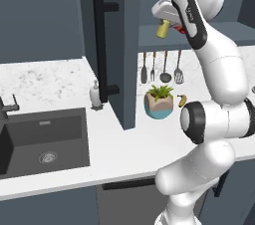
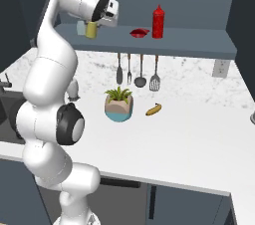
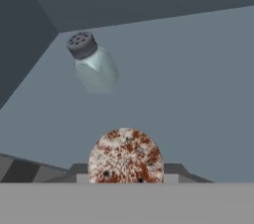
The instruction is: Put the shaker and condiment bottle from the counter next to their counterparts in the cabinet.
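Note:
My gripper [image 1: 167,20] is shut on the yellow-olive shaker [image 1: 163,29], holding it upright just over the left part of the cabinet's shelf [image 2: 194,40]. In the hand view its speckled round cap [image 3: 125,156] sits between my fingers. A glass shaker with a dark cap [image 3: 94,64] stands on the shelf beyond it, near the corner. The red condiment bottle [image 2: 158,21] stands upright further right on the shelf, beside a low flat red object [image 2: 139,32]. The cabinet door [image 1: 102,45] with its black bar handle hangs open to the left.
On the white counter [image 2: 199,134] are a potted plant [image 2: 118,103] and a banana [image 2: 153,110]. Utensils [image 2: 137,72] hang under the shelf. A soap dispenser [image 1: 95,94] stands by the dark sink [image 1: 45,139]. An outlet [image 2: 218,68] is on the wall.

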Controlling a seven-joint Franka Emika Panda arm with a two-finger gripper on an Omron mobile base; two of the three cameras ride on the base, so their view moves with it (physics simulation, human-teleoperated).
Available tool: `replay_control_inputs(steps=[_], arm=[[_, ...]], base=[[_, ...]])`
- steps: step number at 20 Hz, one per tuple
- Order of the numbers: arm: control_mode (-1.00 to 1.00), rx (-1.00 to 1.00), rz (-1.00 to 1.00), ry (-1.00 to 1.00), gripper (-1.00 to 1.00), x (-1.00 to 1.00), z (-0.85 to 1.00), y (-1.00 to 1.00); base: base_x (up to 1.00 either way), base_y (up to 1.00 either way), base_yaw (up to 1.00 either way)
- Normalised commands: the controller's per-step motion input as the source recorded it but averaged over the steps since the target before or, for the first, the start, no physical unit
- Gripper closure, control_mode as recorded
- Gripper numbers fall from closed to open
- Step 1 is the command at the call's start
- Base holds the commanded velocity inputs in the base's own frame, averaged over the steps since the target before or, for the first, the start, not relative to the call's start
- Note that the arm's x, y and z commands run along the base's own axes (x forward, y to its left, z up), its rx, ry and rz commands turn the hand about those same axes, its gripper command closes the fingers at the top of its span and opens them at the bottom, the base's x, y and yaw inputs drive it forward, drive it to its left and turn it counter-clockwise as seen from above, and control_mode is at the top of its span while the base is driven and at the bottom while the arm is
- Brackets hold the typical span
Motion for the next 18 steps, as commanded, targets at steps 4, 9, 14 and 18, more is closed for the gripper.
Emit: replay_control_inputs(steps=[4, 9, 14, 18], arm=[[-1.00, -0.01, -0.01, -0.01, 1.00, 0.14, -0.11, 0.03], [-1.00, -0.01, 0.00, -0.01, 1.00, 0.07, -0.15, 0.13], [-1.00, -0.02, 0.00, -0.03, 1.00, 0.25, -0.24, 0.02], [-1.00, 0.00, 0.00, 0.00, 1.00, 0.01, -0.10, 0.09]], base=[[0.00, 0.00, 0.00], [0.00, 0.00, 0.00], [0.00, 0.00, 0.00], [0.00, 0.00, 0.00]])
